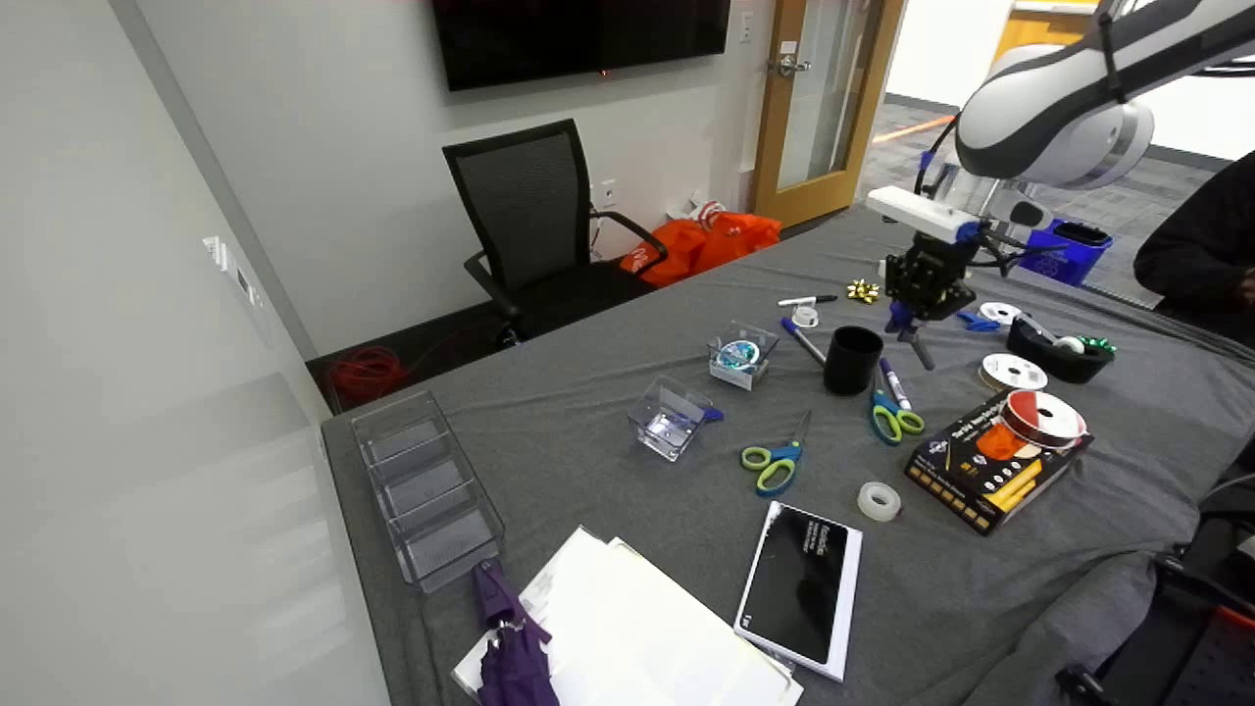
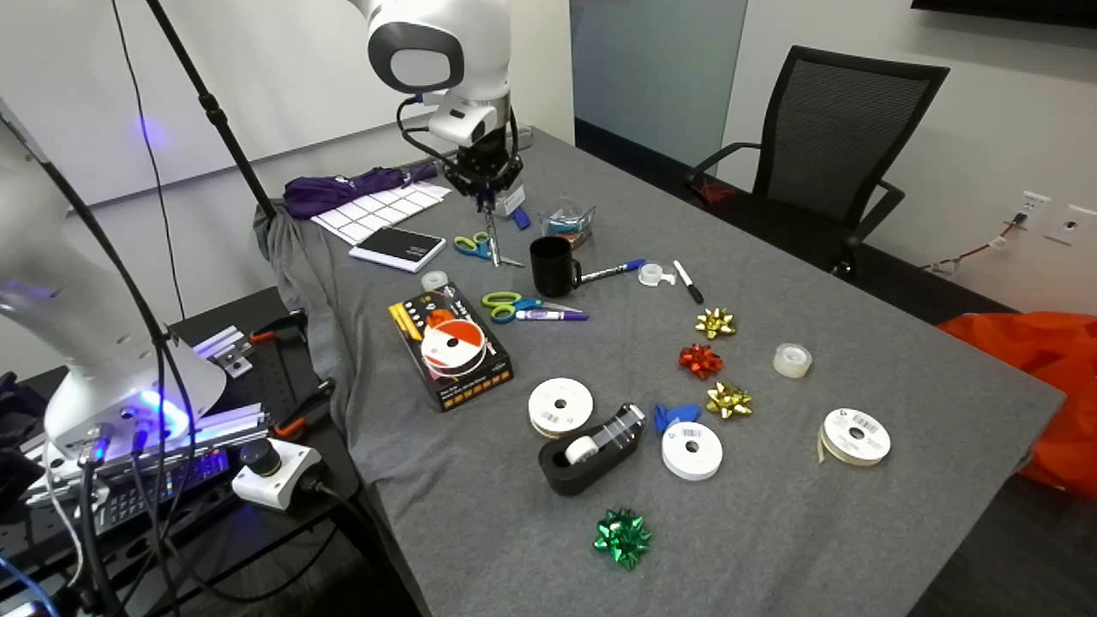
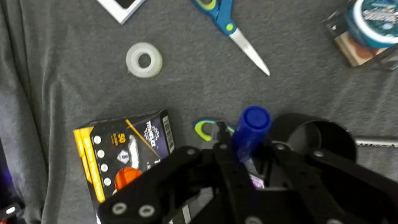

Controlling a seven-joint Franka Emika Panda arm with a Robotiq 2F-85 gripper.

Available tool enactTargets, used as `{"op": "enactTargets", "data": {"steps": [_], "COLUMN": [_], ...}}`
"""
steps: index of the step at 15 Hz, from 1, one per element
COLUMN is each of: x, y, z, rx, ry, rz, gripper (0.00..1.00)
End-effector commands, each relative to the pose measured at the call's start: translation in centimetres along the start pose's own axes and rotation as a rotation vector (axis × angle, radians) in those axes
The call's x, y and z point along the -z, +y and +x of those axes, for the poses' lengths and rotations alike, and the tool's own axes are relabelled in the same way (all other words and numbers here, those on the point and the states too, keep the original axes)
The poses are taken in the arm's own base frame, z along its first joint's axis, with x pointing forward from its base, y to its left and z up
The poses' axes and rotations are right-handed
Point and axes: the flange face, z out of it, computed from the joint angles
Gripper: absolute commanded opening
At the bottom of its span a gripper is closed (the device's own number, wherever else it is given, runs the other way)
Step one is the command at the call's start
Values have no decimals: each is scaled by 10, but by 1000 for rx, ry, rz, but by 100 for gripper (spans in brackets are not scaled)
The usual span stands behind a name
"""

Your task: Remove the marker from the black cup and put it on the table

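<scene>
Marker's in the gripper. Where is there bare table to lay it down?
One broad patch of bare table lies between the compartment tray and its nearest clear box; another lies between the green bow and the loose-tailed ribbon spool. It's crowded around the black cup: scissors, a purple marker and a blue-capped marker lie close.

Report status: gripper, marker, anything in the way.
Gripper closed around blue-capped marker. Clear of black cup, hanging above table, not yet set down. Scissors and purple marker close by, might crowd the set-down.
</scene>
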Motion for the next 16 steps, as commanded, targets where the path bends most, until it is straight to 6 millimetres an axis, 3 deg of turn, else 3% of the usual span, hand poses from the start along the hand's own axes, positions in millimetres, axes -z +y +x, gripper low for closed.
{"op": "enactTargets", "data": {"steps": [1, 6, 8, 16], "x": [-20, -39, -43, -42], "y": [19, 30, 30, 28], "z": [31, 60, 66, 67], "rx": [141, 319, 348, 362], "ry": [111, 265, 300, 289], "rz": [-46, -79, -61, 1], "gripper": [5, 5, 47, 100]}}
